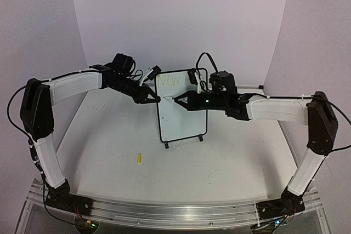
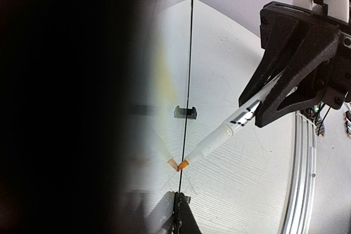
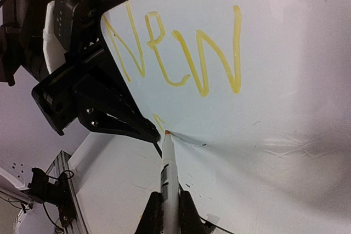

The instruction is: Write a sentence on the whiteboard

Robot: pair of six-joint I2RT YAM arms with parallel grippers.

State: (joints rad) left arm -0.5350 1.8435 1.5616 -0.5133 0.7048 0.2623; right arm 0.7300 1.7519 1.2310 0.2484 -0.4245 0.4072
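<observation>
The right gripper pinches the marker, tip on the board just under NeW. The left gripper clamps the board's left edge.

Elbows out, the left arm and right arm reached inward, tips nearly meeting.
The left claw gripped the whiteboard edge; the right claw was closed on a marker.
</observation>
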